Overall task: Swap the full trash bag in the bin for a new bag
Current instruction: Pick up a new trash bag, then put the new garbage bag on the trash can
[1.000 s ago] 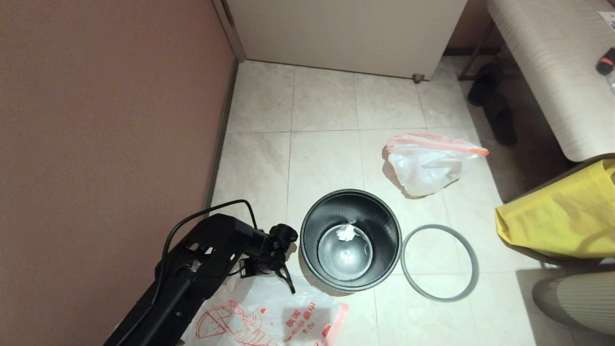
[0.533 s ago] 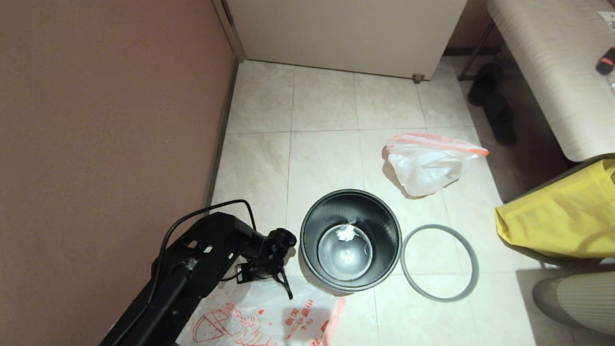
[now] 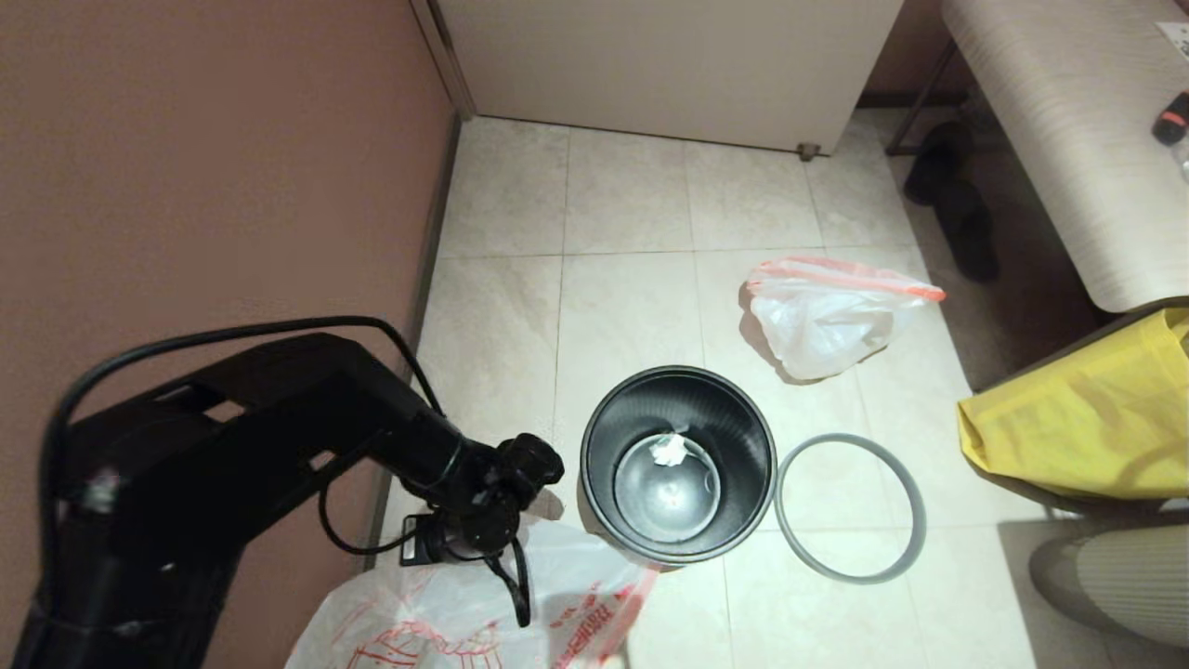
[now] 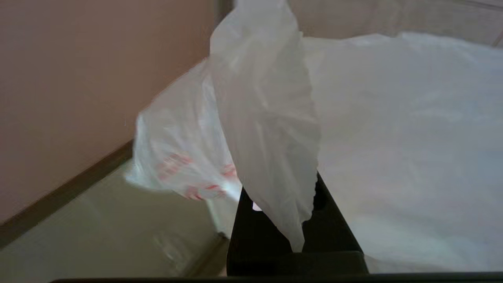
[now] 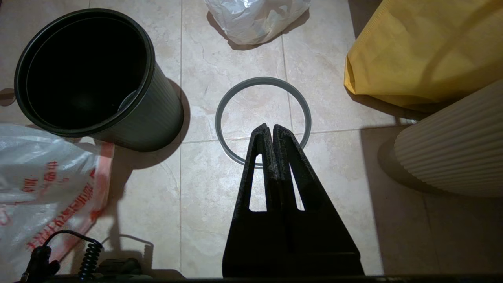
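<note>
With fingers pinched tight on a fold of thin plastic, left gripper [image 3: 518, 595] holding the new bag [image 3: 446, 618] just off the near-left side of the bin [image 3: 678, 462]. Bag film draped up over the fingers [image 4: 251, 220] in the left wrist view, red print showing on the part hanging toward the wall [image 3: 204, 167]. From the head view: bag bunched at the bottom edge, red drawing and characters partly visible, pink-red edge band [image 3: 632, 595] close to the bin's base. Cannot tell whether the bag's lower part touches the floor.

Bin upright on the floor tiles [image 3: 622, 307], no liner in it, shiny bottom visible with a small white crumpled scrap [image 3: 669, 449] inside. Grey rim ring [image 3: 850, 507] flat on the floor just right of the bin, not touching it. Full trash bag [image 3: 827, 316] lying on the tiles beyond the bin, to its far right, well apart, orange-red band along the top.

Right gripper [image 5: 272, 127] parked high above the ring's near side, fingers pressed together, holding nothing.

Yellow fabric bag [image 3: 1087, 418] at the right edge, pale ribbed object [image 5: 452, 149] beside it. Black shoes [image 3: 957, 195] under the bench [image 3: 1068, 139] at far right.
</note>
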You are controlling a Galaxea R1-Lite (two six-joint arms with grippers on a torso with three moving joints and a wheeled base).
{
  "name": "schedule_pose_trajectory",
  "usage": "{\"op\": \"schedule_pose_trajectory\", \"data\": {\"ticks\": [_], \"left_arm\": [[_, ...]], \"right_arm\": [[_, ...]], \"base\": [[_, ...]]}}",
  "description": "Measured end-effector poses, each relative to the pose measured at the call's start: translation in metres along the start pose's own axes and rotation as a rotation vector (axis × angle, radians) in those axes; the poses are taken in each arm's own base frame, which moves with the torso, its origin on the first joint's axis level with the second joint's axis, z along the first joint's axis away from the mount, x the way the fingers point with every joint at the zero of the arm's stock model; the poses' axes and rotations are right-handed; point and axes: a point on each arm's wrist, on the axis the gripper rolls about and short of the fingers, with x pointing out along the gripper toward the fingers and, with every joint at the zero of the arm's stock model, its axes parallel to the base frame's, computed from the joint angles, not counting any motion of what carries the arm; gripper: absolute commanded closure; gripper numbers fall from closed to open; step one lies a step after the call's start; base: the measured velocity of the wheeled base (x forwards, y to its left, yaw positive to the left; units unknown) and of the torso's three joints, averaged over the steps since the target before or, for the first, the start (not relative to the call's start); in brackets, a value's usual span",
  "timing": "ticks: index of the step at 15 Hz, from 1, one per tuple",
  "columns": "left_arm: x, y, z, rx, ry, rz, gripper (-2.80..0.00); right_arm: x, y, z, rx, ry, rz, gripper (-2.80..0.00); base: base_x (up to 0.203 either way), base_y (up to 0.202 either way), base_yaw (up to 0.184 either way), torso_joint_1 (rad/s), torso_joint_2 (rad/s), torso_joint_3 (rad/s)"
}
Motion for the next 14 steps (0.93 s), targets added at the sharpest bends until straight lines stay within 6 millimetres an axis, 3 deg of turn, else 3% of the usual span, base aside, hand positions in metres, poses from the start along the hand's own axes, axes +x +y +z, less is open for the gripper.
{"op": "schedule_pose_trajectory", "data": {"ticks": [4, 9, 11, 14], "left_arm": [[-0.077, 0.06, -0.004, 0.006, -0.111, -0.068, 0.0], [-0.19, 0.126, -0.005, 0.077, -0.324, -0.273, 0.0], [-0.223, 0.149, -0.007, 0.112, -0.378, -0.337, 0.0], [-0.255, 0.164, -0.009, 0.141, -0.465, -0.439, 0.0]], "right_arm": [[0.0, 0.0, 0.0, 0.0, 0.0, 0.0, 0.0], [0.0, 0.0, 0.0, 0.0, 0.0, 0.0, 0.0], [0.0, 0.0, 0.0, 0.0, 0.0, 0.0, 0.0], [0.0, 0.0, 0.0, 0.0, 0.0, 0.0, 0.0]], "base": [[0.0, 0.0, 0.0, 0.0, 0.0, 0.0], [0.0, 0.0, 0.0, 0.0, 0.0, 0.0], [0.0, 0.0, 0.0, 0.0, 0.0, 0.0], [0.0, 0.0, 0.0, 0.0, 0.0, 0.0]]}}
